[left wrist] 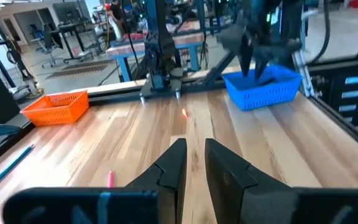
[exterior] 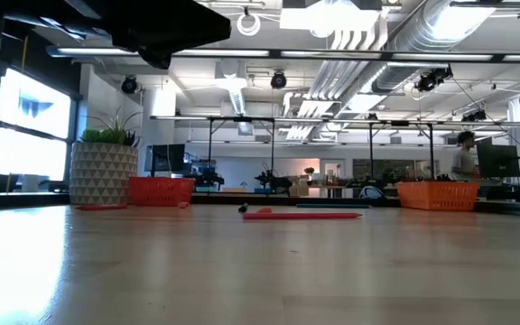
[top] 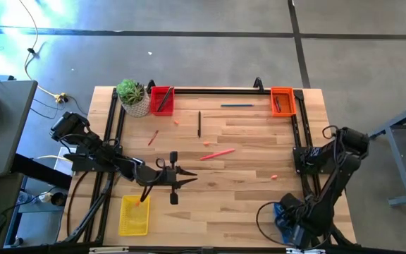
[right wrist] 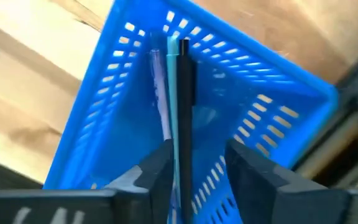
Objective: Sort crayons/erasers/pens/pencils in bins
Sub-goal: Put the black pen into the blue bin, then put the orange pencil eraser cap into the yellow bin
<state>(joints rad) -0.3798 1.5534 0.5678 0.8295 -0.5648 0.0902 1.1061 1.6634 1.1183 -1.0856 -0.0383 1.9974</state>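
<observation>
Wooden table (top: 245, 183): blue bin (right wrist: 278, 87) holds a teal pen (right wrist: 180, 106).

- Left arm (top: 97, 152) reached from the table's left edge toward the middle, elbow bent, forearm held high and roughly level over the near half of the table.
- Left gripper (top: 189, 177) pointed toward the right side, fingers (left wrist: 173, 168) nearly together with a narrow gap between them, nothing seen between them.
- Right arm (top: 330, 169) folded back at the table's near right corner, upper links raised, wrist turned steeply downward.
- Right gripper (right wrist: 194, 165) aimed straight down, fingers (right wrist: 157, 171) parted, one to each side of a clear gap.
</observation>
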